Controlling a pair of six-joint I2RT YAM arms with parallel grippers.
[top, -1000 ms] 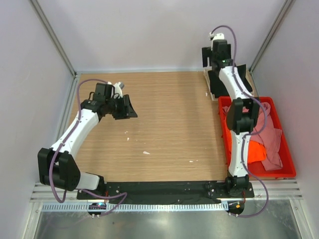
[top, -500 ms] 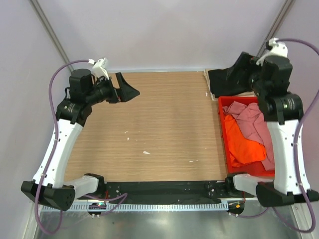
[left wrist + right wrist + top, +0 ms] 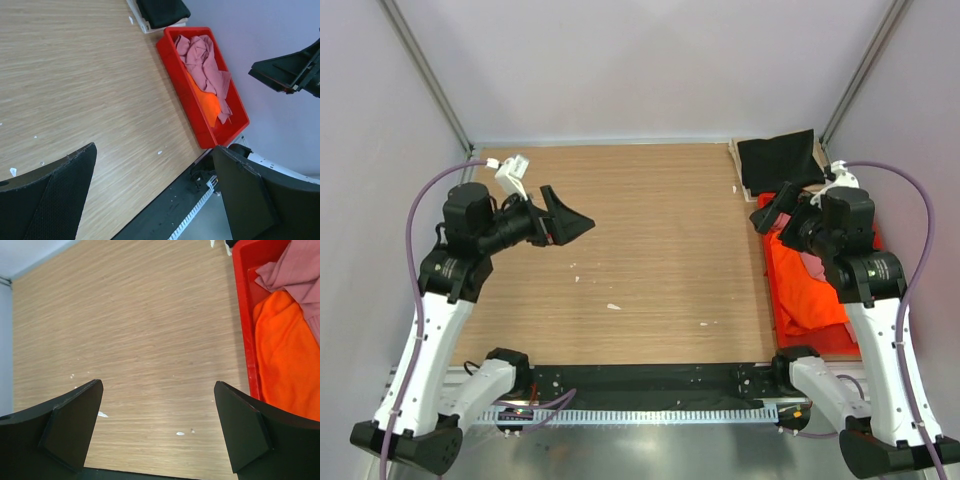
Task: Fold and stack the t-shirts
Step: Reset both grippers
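Left fingers (image 3: 565, 215) spread wide, empty, raised over left of table (image 3: 660, 250), shirts well apart to the right. Right fingers (image 3: 775, 207) wide apart, empty, beside the crate (image 3: 242, 305) holding the orange shirt (image 3: 285, 350) and pink shirt (image 3: 205, 65). Black shirt (image 3: 778, 160) at far right corner.

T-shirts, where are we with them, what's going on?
Nothing is being handled right now. The left pincer and right pincer hang open and empty above the table. The pink t-shirt and orange t-shirt lie crumpled in the red crate. The black t-shirt looks folded at the far right corner.
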